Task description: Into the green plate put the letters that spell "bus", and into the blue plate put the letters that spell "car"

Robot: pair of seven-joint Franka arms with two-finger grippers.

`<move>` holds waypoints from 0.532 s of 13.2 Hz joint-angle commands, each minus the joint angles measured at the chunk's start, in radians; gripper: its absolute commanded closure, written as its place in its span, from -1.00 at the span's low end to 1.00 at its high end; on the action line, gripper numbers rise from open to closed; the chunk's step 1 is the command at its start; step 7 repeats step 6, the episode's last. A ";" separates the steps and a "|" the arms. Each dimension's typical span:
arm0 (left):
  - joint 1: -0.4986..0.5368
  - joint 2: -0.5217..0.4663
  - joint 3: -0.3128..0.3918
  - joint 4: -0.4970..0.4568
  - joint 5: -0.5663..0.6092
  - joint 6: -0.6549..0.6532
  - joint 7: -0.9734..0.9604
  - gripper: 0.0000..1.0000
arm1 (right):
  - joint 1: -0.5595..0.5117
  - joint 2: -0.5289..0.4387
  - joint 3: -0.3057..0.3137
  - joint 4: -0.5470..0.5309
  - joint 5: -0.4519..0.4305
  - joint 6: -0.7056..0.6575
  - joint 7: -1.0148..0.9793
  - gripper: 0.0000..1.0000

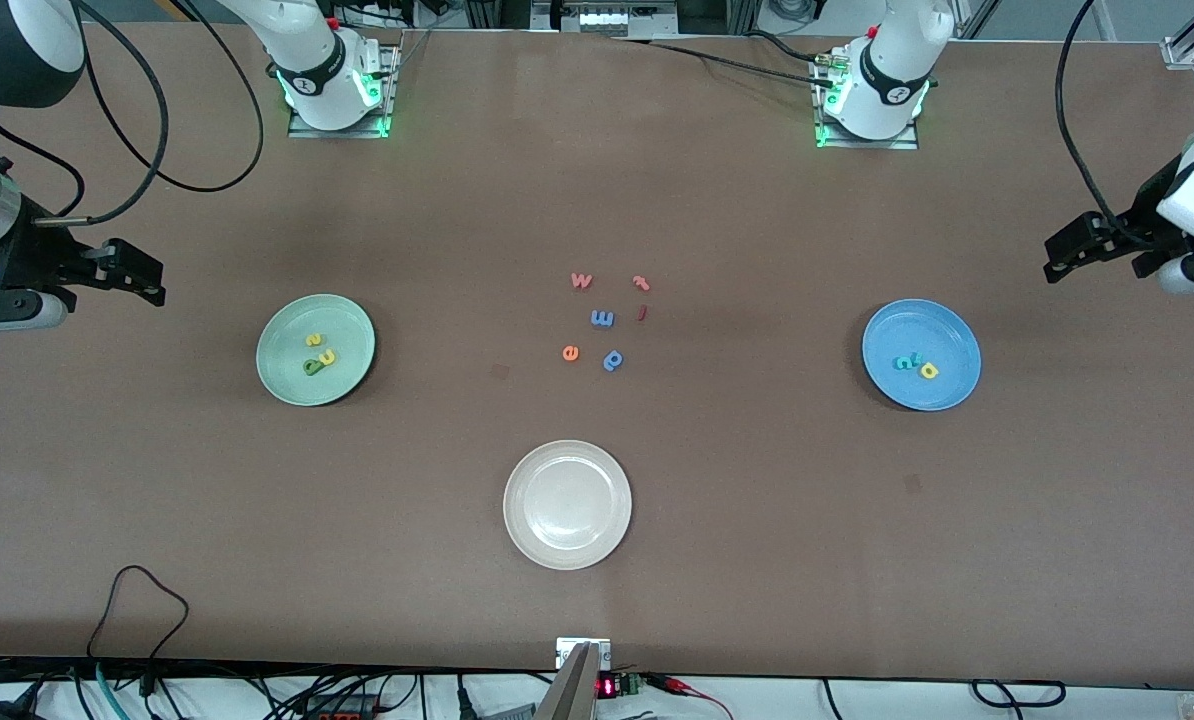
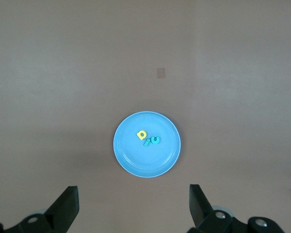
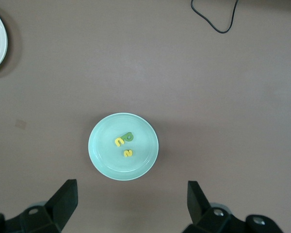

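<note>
Six spare letters mid-table, cream plate nearer camera.

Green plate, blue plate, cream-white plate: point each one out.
green plate [image 1: 287, 385], front view, bare rim nearest the camera.
blue plate [image 1: 947, 335], front view, bare inner surface.
cream-white plate [image 1: 567, 505], front view, bare centre.

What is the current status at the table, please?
Both hands open, empty: left hand above blue plate, right hand above green plate. Bus letters in green, car letters in blue. Nothing obstructing.
</note>
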 commanded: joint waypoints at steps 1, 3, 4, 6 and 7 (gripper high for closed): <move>0.006 -0.023 -0.006 0.000 -0.024 -0.057 0.028 -1.00 | 0.031 -0.022 -0.015 -0.004 0.011 -0.029 0.052 -1.00; 0.006 -0.024 -0.004 0.000 -0.021 -0.094 0.028 -1.00 | 0.031 -0.024 -0.015 -0.008 0.011 -0.029 0.050 -1.00; 0.006 -0.024 -0.006 0.000 -0.021 -0.104 0.028 -1.00 | 0.031 -0.024 -0.015 -0.008 0.011 -0.029 0.050 -1.00; 0.006 -0.024 -0.004 -0.001 -0.020 -0.111 0.028 -1.00 | 0.030 -0.024 -0.015 -0.008 0.011 -0.029 0.046 -1.00; 0.006 -0.024 -0.004 -0.001 -0.020 -0.111 0.028 -1.00 | 0.030 -0.024 -0.015 -0.008 0.011 -0.029 0.046 -1.00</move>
